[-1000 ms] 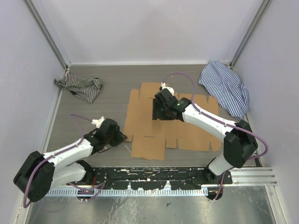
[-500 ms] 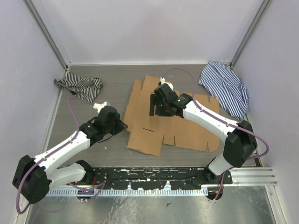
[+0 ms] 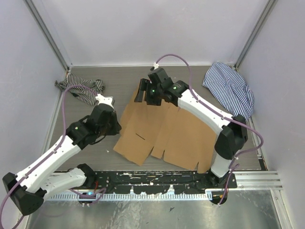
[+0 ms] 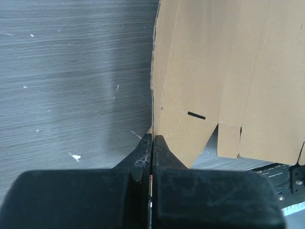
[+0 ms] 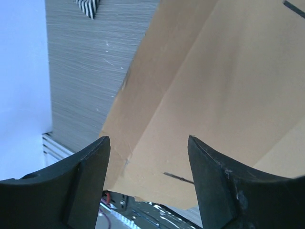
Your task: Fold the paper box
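Note:
The paper box [image 3: 167, 133] is a flat brown die-cut sheet, skewed on the table with its left part raised. My left gripper [image 3: 116, 125] is shut on the sheet's left edge. In the left wrist view the cardboard [image 4: 214, 71] has its edge running straight into the closed fingertips [image 4: 152, 139]. My right gripper [image 3: 145, 94] hangs open above the sheet's far left corner. In the right wrist view the cardboard [image 5: 214, 86] lies below and beyond the spread fingers [image 5: 90, 176], with nothing held between them.
A black-and-white striped cloth [image 3: 81, 88] lies at the far left, also visible in the right wrist view [image 5: 88, 5]. A blue-striped cloth [image 3: 228, 88] lies at the far right. Walls close in three sides. The mounting rail [image 3: 157, 181] runs along the near edge.
My left gripper closed on the sheet's left edge and moved away from the bases, lifting and turning the sheet. My right gripper slid to the far left and opened slightly wider.

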`<action>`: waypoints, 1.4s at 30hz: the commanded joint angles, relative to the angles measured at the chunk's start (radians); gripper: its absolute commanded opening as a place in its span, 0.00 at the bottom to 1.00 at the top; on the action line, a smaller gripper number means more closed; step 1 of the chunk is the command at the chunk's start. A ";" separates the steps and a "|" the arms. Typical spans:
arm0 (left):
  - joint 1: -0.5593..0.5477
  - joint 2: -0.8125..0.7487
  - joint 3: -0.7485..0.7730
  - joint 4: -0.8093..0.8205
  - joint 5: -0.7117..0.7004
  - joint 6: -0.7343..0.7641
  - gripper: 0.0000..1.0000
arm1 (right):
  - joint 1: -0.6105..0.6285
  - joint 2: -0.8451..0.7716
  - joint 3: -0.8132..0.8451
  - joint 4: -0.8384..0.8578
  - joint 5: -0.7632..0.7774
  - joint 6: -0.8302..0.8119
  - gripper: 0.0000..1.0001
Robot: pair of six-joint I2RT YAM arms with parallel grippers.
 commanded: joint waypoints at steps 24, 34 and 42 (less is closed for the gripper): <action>-0.468 0.079 0.212 -0.108 -0.598 0.222 0.00 | 0.037 0.118 0.240 -0.144 -0.027 0.088 0.71; -0.474 0.076 0.236 -0.156 -0.649 0.223 0.00 | 0.037 0.107 0.229 -0.121 -0.027 0.061 0.01; -0.474 0.033 0.312 -0.232 -0.687 0.153 0.57 | 0.031 0.014 0.164 0.036 -0.023 0.039 0.01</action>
